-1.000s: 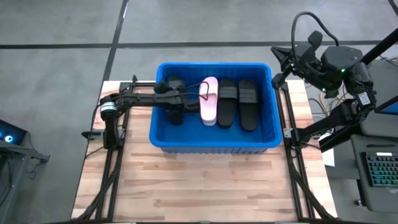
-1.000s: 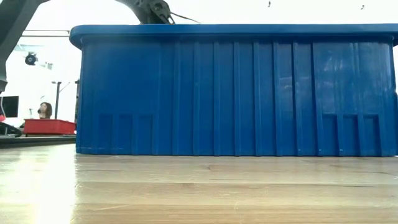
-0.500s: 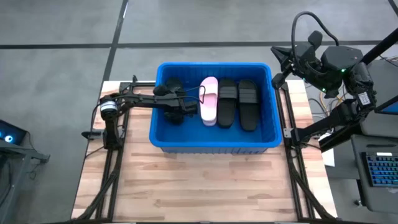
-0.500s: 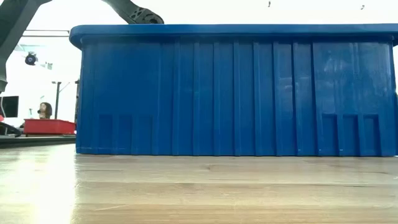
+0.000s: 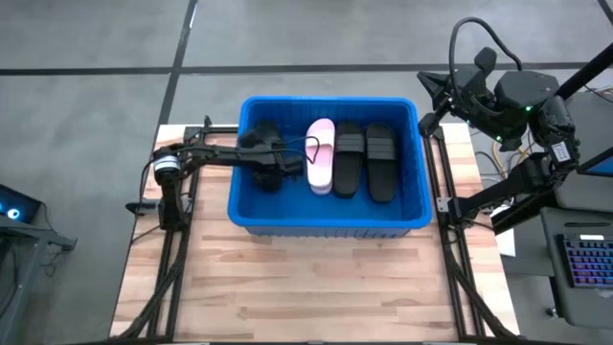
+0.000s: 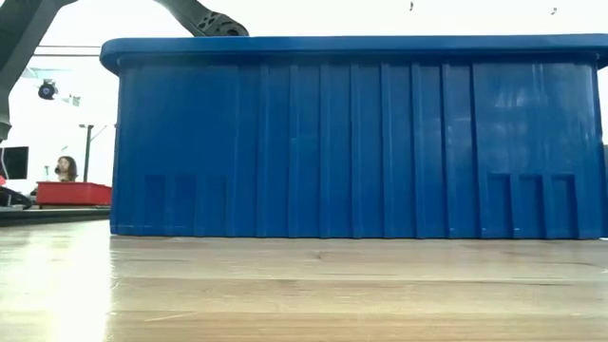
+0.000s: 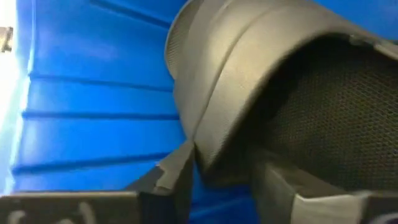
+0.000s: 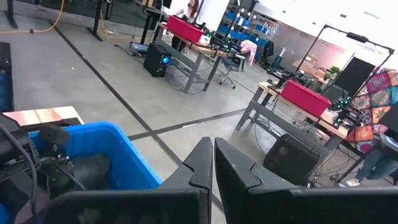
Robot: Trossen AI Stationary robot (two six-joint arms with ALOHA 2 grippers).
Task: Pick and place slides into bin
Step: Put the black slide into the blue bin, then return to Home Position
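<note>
The blue bin (image 5: 326, 218) stands on the far middle of the wooden table. Inside it lie a pink slide (image 5: 321, 158) and two black slides (image 5: 350, 163) (image 5: 383, 165), side by side. At the bin's left end lies another black slide (image 5: 269, 182), and my left gripper (image 5: 280, 163) reaches over the left rim onto it. In the left wrist view this slide's strap (image 7: 249, 68) fills the picture, and my left gripper (image 7: 221, 177) stands open around the strap's edge. My right gripper (image 8: 213, 163) is shut on nothing, held high beyond the bin's far right corner (image 5: 431, 105). My left gripper has the edge of the black slide's strap (image 7: 208, 163) between its two parted fingers, which lie across that edge. One finger (image 7: 177, 177) stands outside the strap and the other (image 7: 277, 190) under its arch. Whether either finger touches the strap, I cannot tell.
The low view shows the bin's near wall (image 6: 351, 142) and bare table (image 6: 304, 294) in front of it. Table frame rails (image 5: 177, 249) run along both sides. A keyboard (image 5: 586, 264) lies off the table at the right.
My left gripper has sunk deeper into the bin's left end over the black slide and rolled somewhat. The bin has shifted a little toward the table's left edge.
</note>
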